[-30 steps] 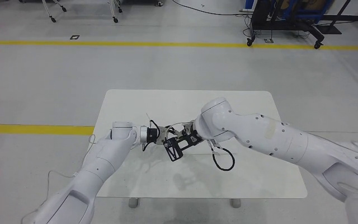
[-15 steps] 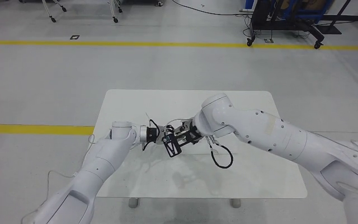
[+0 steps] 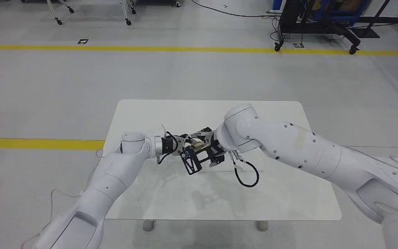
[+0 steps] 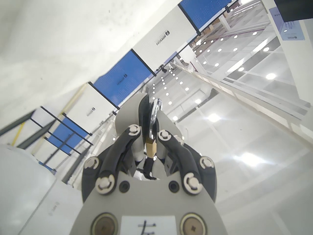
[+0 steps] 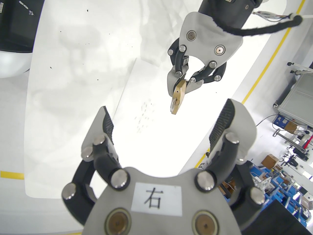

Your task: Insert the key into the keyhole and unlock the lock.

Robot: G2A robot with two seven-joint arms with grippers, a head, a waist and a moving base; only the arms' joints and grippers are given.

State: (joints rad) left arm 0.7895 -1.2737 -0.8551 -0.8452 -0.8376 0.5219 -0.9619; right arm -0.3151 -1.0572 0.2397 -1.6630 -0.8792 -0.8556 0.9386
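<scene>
While the right gripper hangs spread above the white worktop, the brass lock sits in the air just beyond it, keyhole end turned toward it. Farther off, the left gripper pinches the lock's other end.

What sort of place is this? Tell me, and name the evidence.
Probably a robotics lab or factory test hall: yellow tape lines across a grey polished floor, a black wheeled equipment rack at the edge, and blue and white partition panels.
</scene>
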